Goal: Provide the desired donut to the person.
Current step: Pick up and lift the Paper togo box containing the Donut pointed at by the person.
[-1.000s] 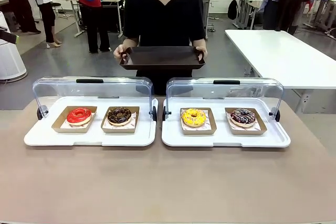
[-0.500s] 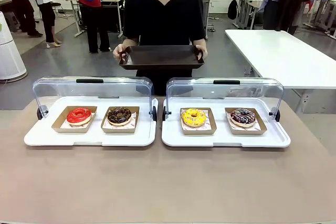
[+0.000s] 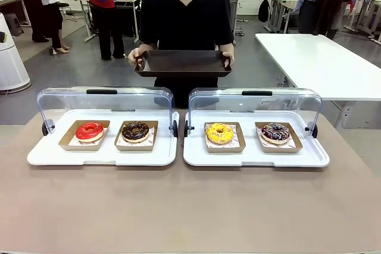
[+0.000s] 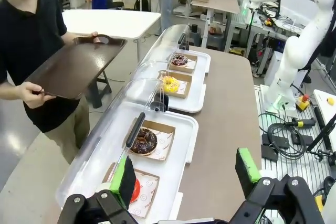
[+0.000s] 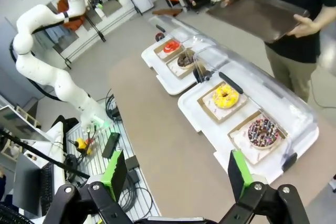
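Nearest, the left pincer [image 4: 186, 174] hangs wide and empty above the near left of the table [image 3: 190, 206]. The right pincer [image 5: 177, 174] is just as wide and empty above the near right. Neither touches anything.

Along the far edge of the table, two white display trays sit side by side, the left one [image 3: 36, 157] and the right one [image 3: 256, 160]. Each holds two donuts in open cardboard boxes. From left to right these are the red donut [image 3: 89, 130], the chocolate donut [image 3: 136, 130], the yellow donut [image 3: 219, 132] and the sprinkled donut [image 3: 275, 132]. The clear covers [image 3: 101, 102] appear rolled back toward the far side, so the boxes look reachable from the near side.

Beyond the table the person [image 3: 186, 16] stands holding a dark serving tray [image 3: 183, 63] level, with a hand [image 3: 136, 59] at each end. With both hands busy the person points at nothing, so I cannot tell which donut is wanted.

The step in hand is likely to wait for that choice, and guessing would be the mistake. Once it is known, the arm on that donut's side should probably take it. It should come in low from the near side to stay clear of the cover's edge. Gripping the near wall of the cardboard box seems safer than touching the icing. The box should stay level when lifted and be carried over the cover. It should be let go only when it rests flat on the serving tray.
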`<state>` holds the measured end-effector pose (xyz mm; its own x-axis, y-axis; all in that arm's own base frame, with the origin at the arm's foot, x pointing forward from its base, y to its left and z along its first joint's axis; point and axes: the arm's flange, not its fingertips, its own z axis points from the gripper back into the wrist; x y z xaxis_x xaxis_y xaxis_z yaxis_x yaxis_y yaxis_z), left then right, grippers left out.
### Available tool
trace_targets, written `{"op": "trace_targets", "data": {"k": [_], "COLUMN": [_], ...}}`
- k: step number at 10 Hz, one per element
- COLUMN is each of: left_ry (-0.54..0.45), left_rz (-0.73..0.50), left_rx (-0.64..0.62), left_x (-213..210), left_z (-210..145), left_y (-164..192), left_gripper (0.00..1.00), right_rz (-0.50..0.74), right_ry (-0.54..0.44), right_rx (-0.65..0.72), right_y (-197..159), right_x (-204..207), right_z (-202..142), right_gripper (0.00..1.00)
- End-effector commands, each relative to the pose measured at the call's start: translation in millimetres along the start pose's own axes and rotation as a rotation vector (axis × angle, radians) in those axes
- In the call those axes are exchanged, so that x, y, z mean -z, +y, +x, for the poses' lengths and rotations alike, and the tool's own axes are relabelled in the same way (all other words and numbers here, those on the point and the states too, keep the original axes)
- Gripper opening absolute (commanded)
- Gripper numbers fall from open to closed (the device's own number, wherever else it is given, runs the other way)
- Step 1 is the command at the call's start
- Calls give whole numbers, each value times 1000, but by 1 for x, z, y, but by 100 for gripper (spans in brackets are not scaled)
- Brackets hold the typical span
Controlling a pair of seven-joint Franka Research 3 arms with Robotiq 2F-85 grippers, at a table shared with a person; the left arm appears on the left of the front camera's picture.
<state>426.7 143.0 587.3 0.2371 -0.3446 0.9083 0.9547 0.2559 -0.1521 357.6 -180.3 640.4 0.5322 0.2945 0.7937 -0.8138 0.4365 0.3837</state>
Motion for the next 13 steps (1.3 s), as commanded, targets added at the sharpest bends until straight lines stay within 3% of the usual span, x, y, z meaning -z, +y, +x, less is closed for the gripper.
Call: {"op": "trace_targets", "data": {"k": [1,13], "left_ry": [-29,-29], "left_rz": [-3,-3], "left_rx": [10,10], "left_x": [-2,-2], "left_z": [2,2], "left_y": [-1,-1], "left_gripper": [100,100], "right_rz": [2,2], "right_ry": [-38,-38], "right_rx": [18,18], "right_y": [-8,-8], "right_x": [-6,-6], "right_z": [-7,-7], "right_gripper": [100,100]}}
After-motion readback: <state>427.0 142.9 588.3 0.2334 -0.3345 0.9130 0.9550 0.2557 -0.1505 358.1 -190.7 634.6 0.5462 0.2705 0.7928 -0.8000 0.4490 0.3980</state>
